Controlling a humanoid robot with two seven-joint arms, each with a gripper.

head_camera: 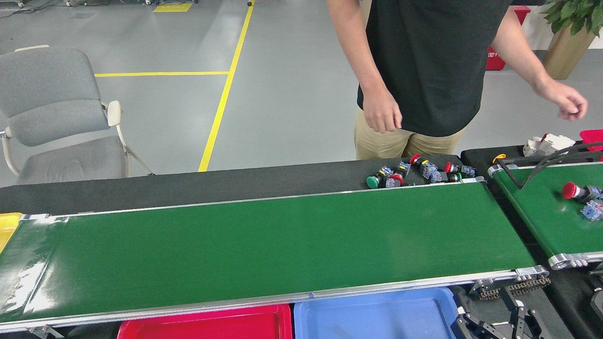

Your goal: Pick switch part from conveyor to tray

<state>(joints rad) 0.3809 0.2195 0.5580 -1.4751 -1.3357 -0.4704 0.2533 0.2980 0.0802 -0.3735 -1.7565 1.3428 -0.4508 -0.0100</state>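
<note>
- The conveyor (264, 240), a long glossy green belt with silver rails, runs across the view and is bare; no switch part rides on it.
- A person (424, 70) in a black shirt stands behind the counter (188, 186), one hand (381, 113) hanging above the far rail.
- The blue tray (377, 313) and red tray (207, 325) sit below the near rail, both empty as far as they show. Nothing has been delivered, so the task looks to be at its start.
- A shorter belt (537, 207) at right carries a red-capped switch (582, 192).
- A cluster of switch parts (419, 172), with red and green caps, lies on the counter just beyond the conveyor's far rail, not on the belt.
- The right end effector (499, 325) shows dark at the bottom right corner; I cannot tell if its fingers are apart or together. The left one is out of view.
- No brand or label can be read; white marks on a red box (494, 59) behind the person are cut off.
</note>
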